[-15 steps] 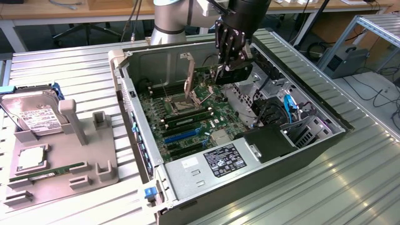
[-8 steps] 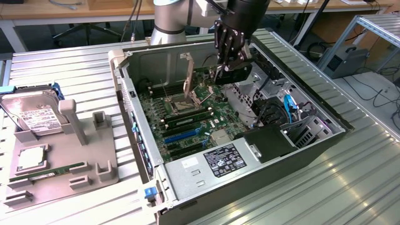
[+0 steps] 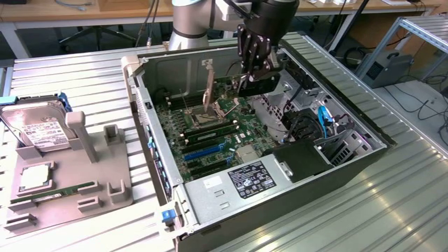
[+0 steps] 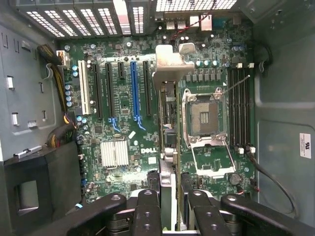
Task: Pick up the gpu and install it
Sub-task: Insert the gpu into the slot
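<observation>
The claw [image 3: 257, 71] [image 4: 171, 196] is clenched on the gpu [image 3: 260, 84] [image 4: 169, 142], with one side of the card against each set of fingers. The card hangs on its edge under the claw, up in the air inside the open computer case [image 3: 140, 105]. Its shiny metal end [image 4: 170, 61] points away from the claw, toward the back wall of the case.

So the pick-up part looks done. The step in hand now, I think, is bringing the gpu over the big green board [image 3: 210, 131] [image 4: 123, 123] that lies below the claw.

Right under the card there is no slot that I can see. The long blue slot [image 4: 134, 88] lies on the board off to one side of the claw, and the square chip socket [image 4: 203, 115] lies off to the other side (the card hangs between them). The card does not touch the board.

To go in, the gpu's bottom edge must sit straight over a slot, and its metal end must meet the back wall. That calls for a small, careful slide sideways and then a gentle push down.
</observation>
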You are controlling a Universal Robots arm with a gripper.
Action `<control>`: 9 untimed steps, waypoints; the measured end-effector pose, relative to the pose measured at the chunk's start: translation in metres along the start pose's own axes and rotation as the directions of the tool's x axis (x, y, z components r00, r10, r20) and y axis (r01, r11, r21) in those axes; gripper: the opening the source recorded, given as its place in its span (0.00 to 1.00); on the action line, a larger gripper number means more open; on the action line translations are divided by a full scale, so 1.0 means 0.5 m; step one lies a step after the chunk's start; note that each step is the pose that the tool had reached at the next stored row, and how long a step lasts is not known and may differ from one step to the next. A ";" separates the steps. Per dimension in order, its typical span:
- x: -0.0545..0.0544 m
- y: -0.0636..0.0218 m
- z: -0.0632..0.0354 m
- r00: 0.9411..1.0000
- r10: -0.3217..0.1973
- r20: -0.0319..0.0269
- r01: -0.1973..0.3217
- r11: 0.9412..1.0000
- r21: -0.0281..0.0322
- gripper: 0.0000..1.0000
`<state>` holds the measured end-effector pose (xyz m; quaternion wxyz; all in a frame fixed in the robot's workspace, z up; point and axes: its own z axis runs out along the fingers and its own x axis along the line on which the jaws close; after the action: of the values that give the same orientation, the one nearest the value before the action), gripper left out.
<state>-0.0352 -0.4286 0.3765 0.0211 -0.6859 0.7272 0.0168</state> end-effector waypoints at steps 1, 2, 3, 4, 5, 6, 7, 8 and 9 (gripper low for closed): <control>0.000 0.001 0.000 1.000 0.000 0.000 0.000 1.000 0.000 0.27; 0.001 0.002 0.001 1.000 0.000 0.000 0.000 1.000 0.000 0.27; 0.001 0.004 0.002 1.000 0.000 0.000 0.000 1.000 0.000 0.27; 0.001 0.004 0.003 1.000 0.000 0.000 0.000 1.000 0.000 0.27; 0.001 0.005 0.003 1.000 0.000 0.000 0.000 1.000 0.000 0.27; 0.001 0.005 0.004 1.000 0.000 0.000 0.000 1.000 0.000 0.27; 0.002 0.005 0.004 1.000 0.000 0.000 0.000 1.000 0.000 0.27; 0.002 0.006 0.004 1.000 0.000 0.000 0.000 1.000 0.000 0.27; 0.002 0.006 0.005 1.000 0.000 0.000 0.000 1.000 0.000 0.27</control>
<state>-0.0384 -0.4292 0.3740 0.0211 -0.6859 0.7272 0.0168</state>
